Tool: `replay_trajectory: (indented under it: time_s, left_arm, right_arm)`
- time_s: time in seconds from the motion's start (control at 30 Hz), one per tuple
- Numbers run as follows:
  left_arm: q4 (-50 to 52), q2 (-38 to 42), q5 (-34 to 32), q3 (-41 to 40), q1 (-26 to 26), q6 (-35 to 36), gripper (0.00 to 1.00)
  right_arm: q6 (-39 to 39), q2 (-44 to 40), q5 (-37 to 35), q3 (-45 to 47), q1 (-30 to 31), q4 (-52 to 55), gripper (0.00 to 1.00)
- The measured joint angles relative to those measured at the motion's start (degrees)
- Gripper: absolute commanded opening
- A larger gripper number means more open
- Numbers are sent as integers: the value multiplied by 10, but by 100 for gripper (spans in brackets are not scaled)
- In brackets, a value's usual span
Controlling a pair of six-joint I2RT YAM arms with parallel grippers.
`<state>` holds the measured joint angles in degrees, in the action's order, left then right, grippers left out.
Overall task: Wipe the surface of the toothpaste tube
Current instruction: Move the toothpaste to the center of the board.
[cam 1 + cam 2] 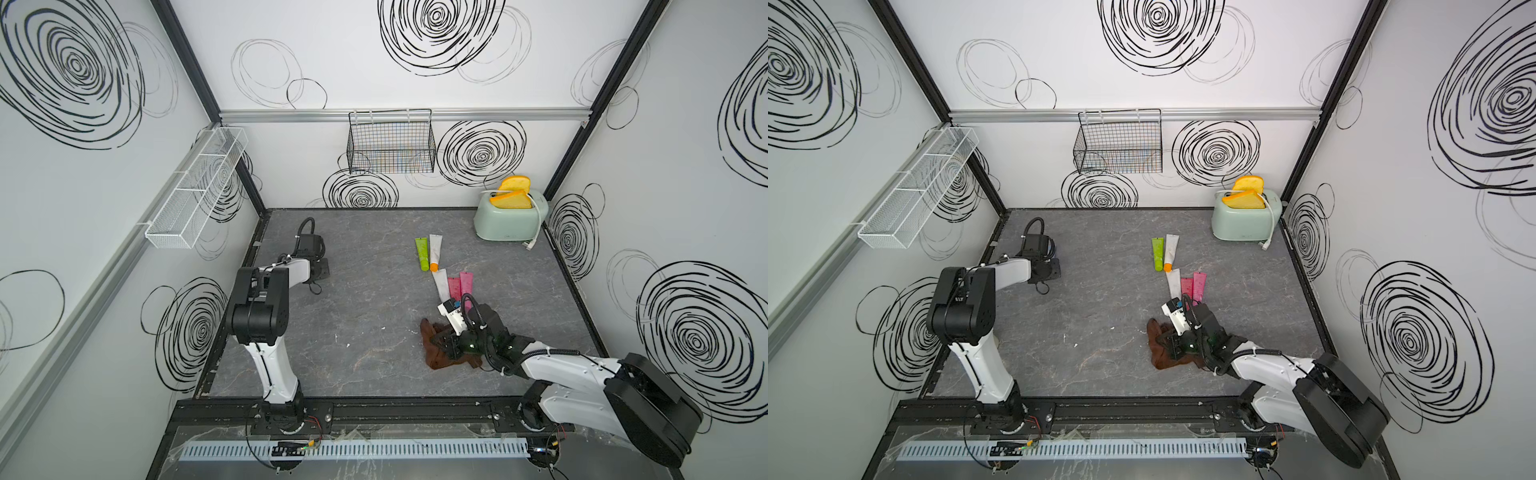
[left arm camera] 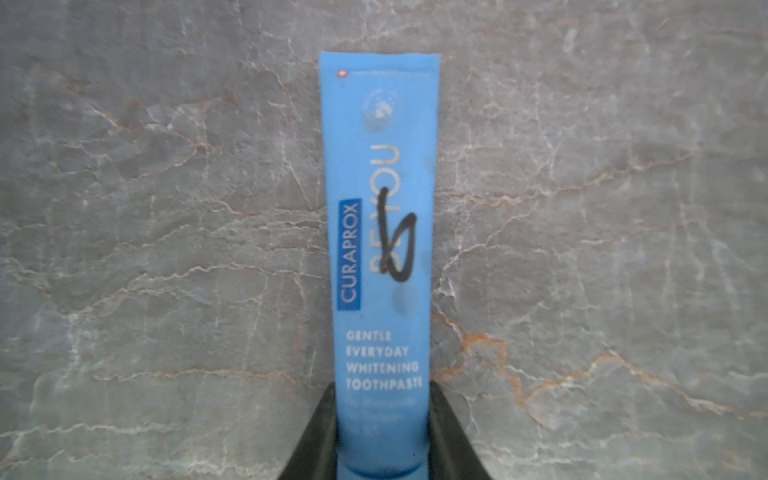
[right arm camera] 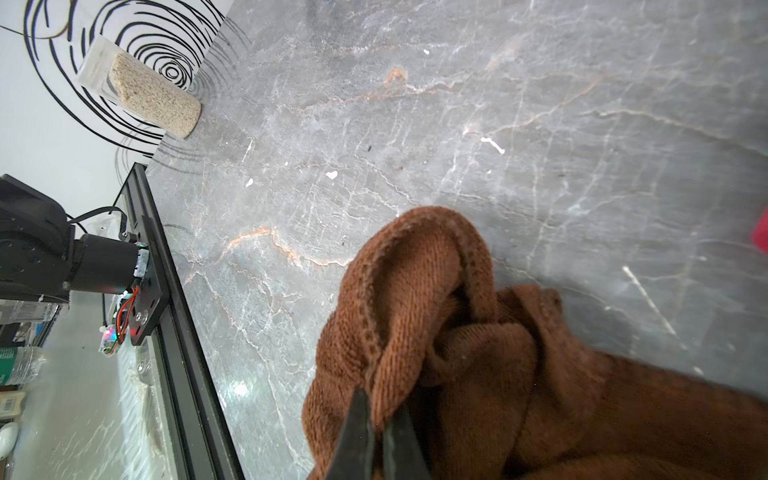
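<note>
Near the left edge of the counter (image 1: 365,299), the blue Curaprox toothpaste tube (image 2: 378,208) is clasped between the jaws of the left gripper (image 2: 382,386); toward the front right corner, a brown cloth (image 3: 415,311) is pinched by the jaws of the right gripper (image 3: 380,405).

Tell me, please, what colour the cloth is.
Brown; the cloth shows best in the right wrist view.

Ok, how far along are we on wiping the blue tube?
Done: the right tool is shut on the brown cloth. In hand: the fingers of the left tool flank one end of the blue toothpaste tube; a firm grip I cannot confirm. Left: all the wiping. The black scribble is still on the tube, and no cloth shows near it in the left wrist view.
</note>
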<state>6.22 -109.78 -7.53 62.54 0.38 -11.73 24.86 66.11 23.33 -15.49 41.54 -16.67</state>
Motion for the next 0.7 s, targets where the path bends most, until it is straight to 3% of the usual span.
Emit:
replay_trajectory:
  time_s: [0.2, 0.3, 0.7]
  left_arm:
    - [0, 13, -4, -17, -12, 0, 17]
    - [10, 50, -16, -53, -50, -3, 17]
    - [48, 186, -50, -123, -349, -46, 17]
  right_arm:
    - [0, -15, -2, 2, -1, 4, 2]
    - [0, -27, -1, 2, -5, 4, 1]
    - [5, -68, 29, 2, -58, 43, 1]
